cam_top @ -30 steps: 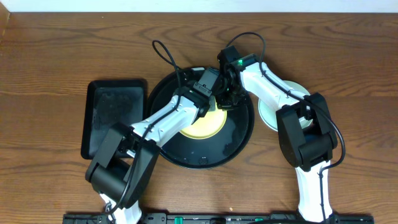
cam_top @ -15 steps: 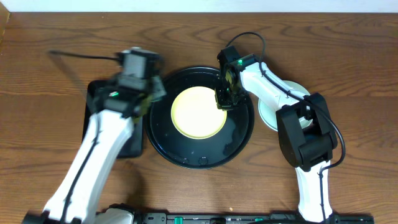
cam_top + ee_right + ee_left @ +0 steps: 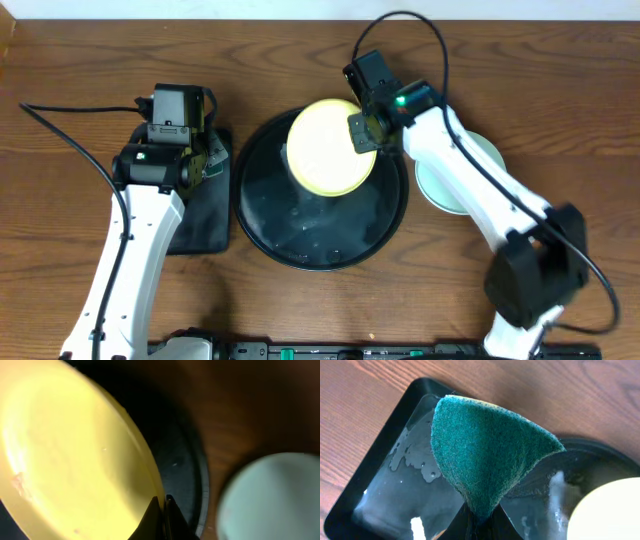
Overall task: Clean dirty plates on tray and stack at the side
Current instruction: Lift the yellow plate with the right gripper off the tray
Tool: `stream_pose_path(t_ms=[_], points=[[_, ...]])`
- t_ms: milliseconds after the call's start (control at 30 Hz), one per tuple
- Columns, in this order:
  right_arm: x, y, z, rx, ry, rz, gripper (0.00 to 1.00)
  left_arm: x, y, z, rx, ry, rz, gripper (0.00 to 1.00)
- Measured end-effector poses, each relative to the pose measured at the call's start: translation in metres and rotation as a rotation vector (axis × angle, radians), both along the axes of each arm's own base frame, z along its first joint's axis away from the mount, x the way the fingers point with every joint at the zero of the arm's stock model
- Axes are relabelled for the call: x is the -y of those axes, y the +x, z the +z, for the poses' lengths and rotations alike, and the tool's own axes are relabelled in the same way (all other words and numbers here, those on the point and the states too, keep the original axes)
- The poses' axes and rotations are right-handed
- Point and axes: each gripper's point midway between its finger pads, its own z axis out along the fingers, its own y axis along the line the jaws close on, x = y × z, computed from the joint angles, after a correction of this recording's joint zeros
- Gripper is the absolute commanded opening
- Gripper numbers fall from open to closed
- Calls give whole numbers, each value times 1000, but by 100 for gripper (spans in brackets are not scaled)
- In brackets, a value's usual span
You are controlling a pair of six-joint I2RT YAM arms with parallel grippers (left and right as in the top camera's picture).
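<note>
My right gripper (image 3: 362, 134) is shut on the right rim of the pale yellow plate (image 3: 329, 146) and holds it lifted over the large round black tray (image 3: 300, 245). In the right wrist view the yellow plate (image 3: 75, 455) fills the left side, its rim between the fingertips (image 3: 162, 502). A pale mint-blue plate (image 3: 480, 170) lies on the table right of the tray and shows blurred in the right wrist view (image 3: 270, 495). My left gripper (image 3: 190, 165) is shut on a green scouring sponge (image 3: 485, 450) over the small black rectangular tray (image 3: 385, 495).
The rectangular tray (image 3: 200, 220) sits left of the round tray and holds wet smears. The round tray's rim (image 3: 600, 450) shows at the right of the left wrist view. The table's back edge runs along the top.
My left arm swung away from the round tray to the rectangular tray with the sponge. My right gripper lifted the yellow plate off the tray floor and tilted it toward the back.
</note>
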Motion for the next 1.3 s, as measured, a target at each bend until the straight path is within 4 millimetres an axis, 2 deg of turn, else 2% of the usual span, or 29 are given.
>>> stream_pose_path(t_ms=[100, 267, 433, 567, 767, 1133, 1300], points=[[1, -2, 23, 100, -82, 11, 1, 0, 0, -1, -2, 0, 0, 7], [2, -7, 50, 260, -286, 13, 1, 0, 1, -1, 0, 0, 0, 8], [-8, -19, 80, 431, -473, 18, 1, 0, 1, -1, 0, 0, 0, 7], [-17, -29, 102, 549, -575, 12, 1, 0, 0, -1, -1, 0, 0, 7], [-12, -34, 128, 665, -684, -43, 1, 0, 0, -1, -2, 0, 0, 7], [-5, -34, 142, 724, -742, -93, 1, 0, 0, -1, -2, 0, 0, 8], [-10, -32, 127, 665, -675, -58, 1, 0, 0, -1, -2, 0, 0, 7]])
